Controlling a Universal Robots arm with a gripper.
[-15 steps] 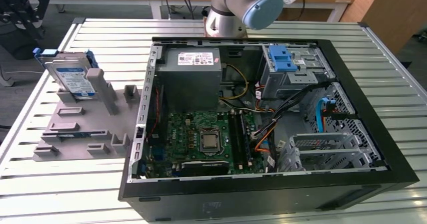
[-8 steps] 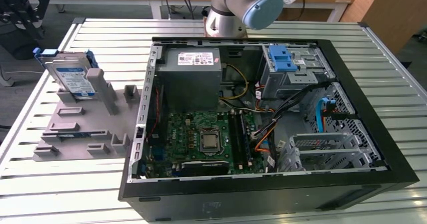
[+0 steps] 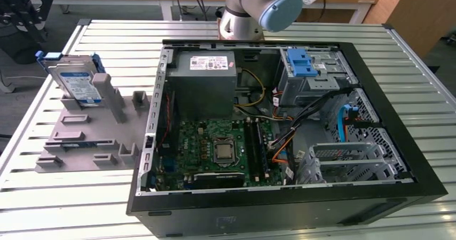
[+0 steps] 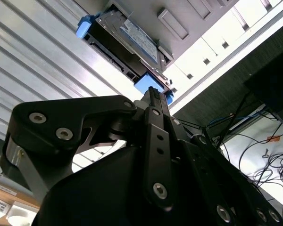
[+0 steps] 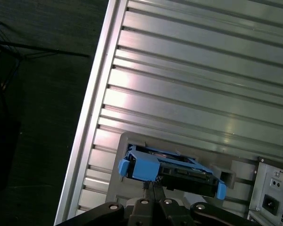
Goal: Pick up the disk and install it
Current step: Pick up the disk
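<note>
So, my gripper has its fingers drawn together tip to tip, with nothing between them. It hangs clear of everything, tips pointing at the disk.

The disk sits just past the tips, untouched. It stands on edge in a slot of the grey holder, label face showing, its blue carrier frame wrapped round the edges. One blue corner of that frame is the part nearest my tool.

I judge the task barely begun: the pick is not yet made, and all of the install is left. The open computer case lies beyond the holder, well away from the tool, and a bare metal drive cage sits in its far corner.

On room: the air around the disk's upper edge is free on the tool's side. The holder's grey posts stand close against the disk's lower part. The slatted table ends at a rail off to one side of my tool, with dark floor past it. The case walls stand tall, and cables cross inside near the cage.
</note>
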